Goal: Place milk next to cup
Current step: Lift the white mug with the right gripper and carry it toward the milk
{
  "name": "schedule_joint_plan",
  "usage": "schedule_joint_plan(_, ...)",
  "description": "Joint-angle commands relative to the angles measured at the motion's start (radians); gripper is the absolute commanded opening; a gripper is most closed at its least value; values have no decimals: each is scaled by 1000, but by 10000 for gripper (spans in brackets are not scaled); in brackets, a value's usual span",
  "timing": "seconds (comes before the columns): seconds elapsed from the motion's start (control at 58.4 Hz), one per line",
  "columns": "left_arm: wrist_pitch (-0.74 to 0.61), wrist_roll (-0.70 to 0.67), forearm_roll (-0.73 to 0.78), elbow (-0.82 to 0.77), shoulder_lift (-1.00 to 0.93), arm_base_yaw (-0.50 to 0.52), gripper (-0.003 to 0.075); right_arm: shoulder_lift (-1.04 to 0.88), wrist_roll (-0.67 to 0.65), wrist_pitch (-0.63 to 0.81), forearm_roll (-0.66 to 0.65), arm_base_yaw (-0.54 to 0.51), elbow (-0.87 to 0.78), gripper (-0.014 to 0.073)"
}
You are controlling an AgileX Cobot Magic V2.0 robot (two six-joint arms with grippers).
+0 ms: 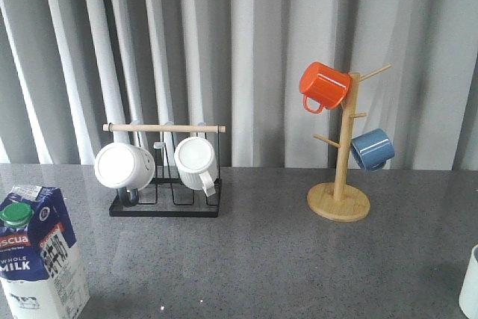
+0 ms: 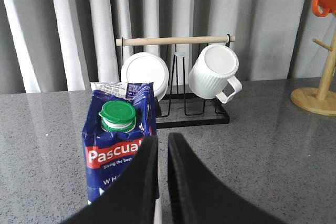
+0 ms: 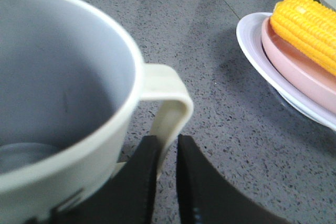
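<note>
On the grey table (image 1: pixel 284 259), the milk carton (image 1: pixel 36 255) stands upright at the front left, green cap on. The left gripper (image 2: pixel 163 153) hangs well back from it, fingers nearly together, holding nothing. Far right, the cup (image 3: pixel 58 103) looks empty; the right gripper's (image 3: pixel 167 156) fingers pinch its handle. Beside it, corn (image 3: pixel 307 27) lies on stacked plates (image 3: pixel 262 61).

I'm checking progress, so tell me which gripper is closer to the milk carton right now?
Left. The left gripper is facing the milk, some way back from it; the right gripper is at the cup, across the table.
</note>
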State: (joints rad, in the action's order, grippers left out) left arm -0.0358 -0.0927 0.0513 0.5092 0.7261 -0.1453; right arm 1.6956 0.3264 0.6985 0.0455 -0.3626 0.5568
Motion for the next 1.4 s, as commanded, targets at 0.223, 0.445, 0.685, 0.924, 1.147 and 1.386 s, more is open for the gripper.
schedule_joint_plan(0.223,-82,-9,-5,32,-3,-5,57,-53,-30,66,-99,-3,23,-10)
schedule_joint_plan(0.445,-82,-9,-5,32,-3,-5,59,-112,-87,107,-98,-3,23,-7)
schedule_joint_plan(0.685,-82,-9,-14,32,-3,-5,59,-195,-165,112,-150,0,23,-6)
schedule_joint_plan(0.924,-81,-9,-14,32,-3,-5,62,-278,-361,151,-385,0,26,-6)
schedule_joint_plan(1.147,-81,-9,-14,32,-3,-5,64,-285,-589,167,-609,58,26,-6)
schedule_joint_plan(1.386,-74,-9,-14,32,-3,-5,67,-278,-526,134,-402,286,26,-4)
